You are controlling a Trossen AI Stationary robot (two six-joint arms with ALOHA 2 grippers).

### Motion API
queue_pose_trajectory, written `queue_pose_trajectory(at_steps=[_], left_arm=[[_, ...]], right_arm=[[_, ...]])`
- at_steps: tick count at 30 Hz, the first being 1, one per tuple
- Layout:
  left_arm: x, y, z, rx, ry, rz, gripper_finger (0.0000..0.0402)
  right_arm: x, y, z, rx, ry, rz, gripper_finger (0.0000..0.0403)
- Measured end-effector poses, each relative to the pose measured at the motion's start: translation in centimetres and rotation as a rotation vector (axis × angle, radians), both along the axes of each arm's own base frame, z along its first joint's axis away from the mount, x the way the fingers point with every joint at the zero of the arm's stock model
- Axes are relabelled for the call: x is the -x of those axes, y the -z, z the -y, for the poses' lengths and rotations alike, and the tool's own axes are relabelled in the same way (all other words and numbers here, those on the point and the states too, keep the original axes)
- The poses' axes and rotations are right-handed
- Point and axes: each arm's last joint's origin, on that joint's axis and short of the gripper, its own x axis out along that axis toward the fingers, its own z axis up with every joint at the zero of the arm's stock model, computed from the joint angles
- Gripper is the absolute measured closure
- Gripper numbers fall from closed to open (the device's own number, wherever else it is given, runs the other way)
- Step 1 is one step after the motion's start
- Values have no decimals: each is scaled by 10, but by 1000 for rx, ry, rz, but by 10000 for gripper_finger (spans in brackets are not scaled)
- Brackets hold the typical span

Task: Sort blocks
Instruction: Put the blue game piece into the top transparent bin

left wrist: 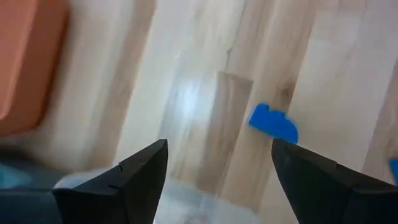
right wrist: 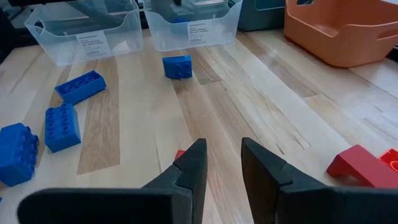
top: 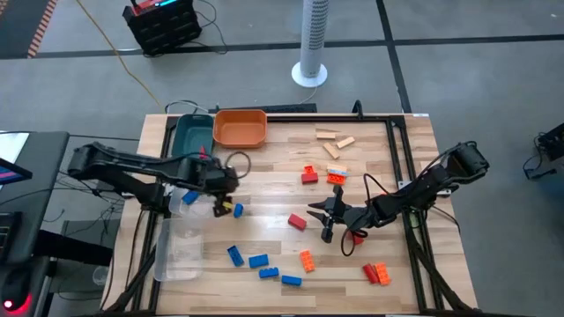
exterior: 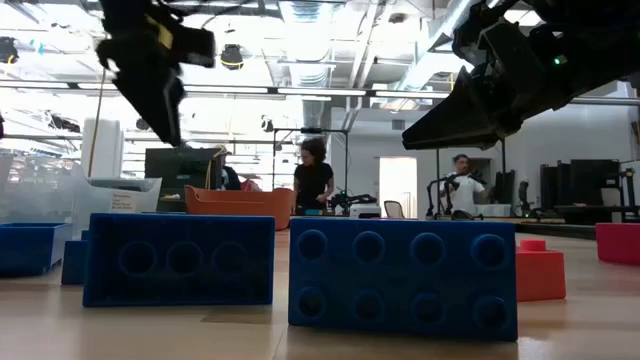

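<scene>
The blocks lie spread over the table [top: 370, 172]. Blue blocks [top: 258, 261] sit in the near-left part, red and orange ones in the middle and near right, and tan wooden ones [top: 332, 141] at the far side. Trays stand at the left: an orange tray [top: 240, 129] and a teal tray [top: 192, 134] at the far edge, and clear trays [top: 179, 251] nearer.

The left pincer [top: 220, 206] hangs over the left part of the table, close to the clear trays. Its fingers are wide apart and nothing is between them. In the left wrist view 1 blue block [left wrist: 273, 123] lies on the wood just ahead of it, a little toward one finger and not centred in the gap. In the high view this seems to be the small blue block [top: 238, 210] just to the right of the pincer.

The right pincer [top: 324, 211] is near the table's middle. Its fingers are only a little apart and hold nothing. A red block [top: 297, 221] lies just to its left, almost under the tips; the right wrist view shows only a red corner [right wrist: 180, 154] of it beside one finger, so I cannot tell its long axis.

I judge that the right arm is nearer to this red block, and it would need to go a bit left and open more to take it.
</scene>
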Motion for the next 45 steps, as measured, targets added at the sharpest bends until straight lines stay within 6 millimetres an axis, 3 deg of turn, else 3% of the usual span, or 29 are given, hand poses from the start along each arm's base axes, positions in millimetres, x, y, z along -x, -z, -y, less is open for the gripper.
queue_pose_trajectory(at_steps=[7,13,21,33,45], left_arm=[[-45,36,7,226,-32,-159,128],[-63,48,9,283,-63,-225,128],[-56,49,-3,206,-154,-278,128],[-52,76,-8,306,-169,-223,128],[-45,82,-9,258,-141,-274,163]], right_arm=[[0,0,0,6,-3,-1,294],[1,0,-1,9,-10,-7,294],[1,1,-3,8,-17,-9,294],[1,0,-3,3,-16,-5,294],[1,0,-3,1,-16,0,294]])
